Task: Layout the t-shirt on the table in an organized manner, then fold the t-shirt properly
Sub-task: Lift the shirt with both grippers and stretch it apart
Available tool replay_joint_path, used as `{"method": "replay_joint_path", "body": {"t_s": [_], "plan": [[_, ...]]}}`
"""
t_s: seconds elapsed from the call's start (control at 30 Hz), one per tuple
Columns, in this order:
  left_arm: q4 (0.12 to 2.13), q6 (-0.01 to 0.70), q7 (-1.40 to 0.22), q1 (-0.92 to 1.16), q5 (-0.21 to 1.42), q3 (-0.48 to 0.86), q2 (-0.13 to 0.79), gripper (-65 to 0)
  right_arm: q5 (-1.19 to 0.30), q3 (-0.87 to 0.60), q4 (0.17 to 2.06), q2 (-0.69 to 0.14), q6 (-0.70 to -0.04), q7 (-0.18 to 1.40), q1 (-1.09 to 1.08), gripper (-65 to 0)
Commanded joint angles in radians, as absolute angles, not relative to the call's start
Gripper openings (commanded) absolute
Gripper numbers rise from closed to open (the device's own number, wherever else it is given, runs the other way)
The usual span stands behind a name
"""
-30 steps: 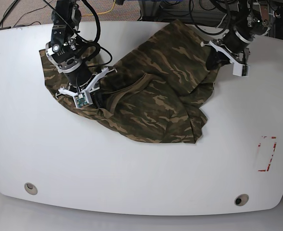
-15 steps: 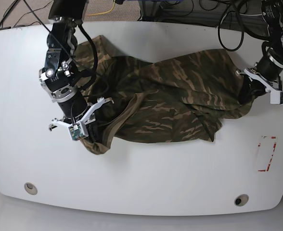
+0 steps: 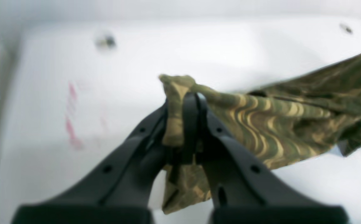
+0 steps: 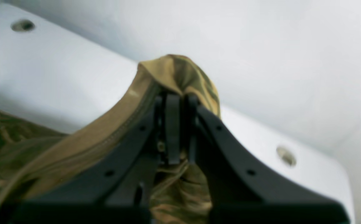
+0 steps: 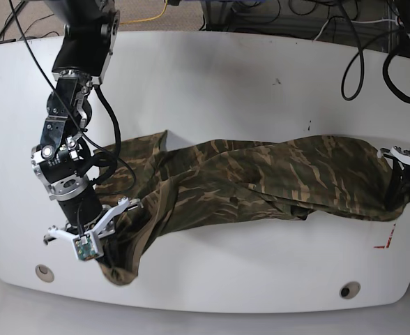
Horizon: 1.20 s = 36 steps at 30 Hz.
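The camouflage t-shirt (image 5: 261, 178) is stretched in a long rumpled band across the white table (image 5: 212, 84), from the front left to the right edge. My right gripper (image 5: 107, 259) is shut on its front-left end; in the right wrist view the jaws (image 4: 174, 102) pinch a fold of the t-shirt (image 4: 180, 71) that shows its tan inner side. My left gripper (image 5: 393, 195) is shut on the right end; in the left wrist view the jaws (image 3: 188, 99) clamp a bunched edge of the t-shirt (image 3: 277, 124), which trails off to the right.
Two grommet holes (image 5: 44, 272) (image 5: 349, 289) sit near the table's front edge. Red tape (image 5: 385, 244) marks the front right, below my left gripper. Cables hang behind the table's back edge (image 5: 295, 21).
Both arms have pulled toward the table's front and further apart, dragging the t-shirt from a heap at the back into a long stretched band. Both grippers stay shut on it.
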<state>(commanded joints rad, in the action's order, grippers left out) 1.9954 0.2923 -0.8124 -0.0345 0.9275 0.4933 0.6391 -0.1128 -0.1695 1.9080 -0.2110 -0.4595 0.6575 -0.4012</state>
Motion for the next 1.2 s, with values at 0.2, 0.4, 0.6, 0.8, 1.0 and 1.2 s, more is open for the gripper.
{"method": "replay_joint_path", "body": {"t_s": [0.2, 0.4, 0.6, 0.8, 1.0, 1.2], "plan": [[1.989, 0.292, -0.885, -0.26, 0.926, 0.492, 0.668, -63.7, -0.113, -0.17, 1.902, -0.248, -0.461, 0.702, -0.538, -64.8], [1.956, 0.292, -0.917, -0.512, 0.924, 0.475, 0.71, -63.6, -0.116, -0.168, 1.902, -0.291, -0.463, 0.756, -0.7, -64.8], [1.86, 0.292, -0.918, -0.74, 0.924, 0.4, 0.762, -63.6, -0.122, -0.166, 1.874, -0.352, -0.466, 0.803, -0.843, -64.8], [1.75, 0.292, -0.918, -0.865, 0.929, 0.363, 0.8, -63.5, -0.122, -0.171, 1.842, -0.41, -0.515, 0.809, -0.891, -64.8], [1.756, 0.294, -0.918, -0.789, 0.952, 0.375, 0.799, -63.5, -0.122, -0.232, 1.89, -0.415, -0.518, 0.809, -0.748, -64.8], [1.817, 0.294, -0.918, -0.515, 1.03, 0.498, 0.757, -63.5, -0.122, -0.298, 2.0, -0.338, -0.544, 0.809, -0.496, -64.8]]}}
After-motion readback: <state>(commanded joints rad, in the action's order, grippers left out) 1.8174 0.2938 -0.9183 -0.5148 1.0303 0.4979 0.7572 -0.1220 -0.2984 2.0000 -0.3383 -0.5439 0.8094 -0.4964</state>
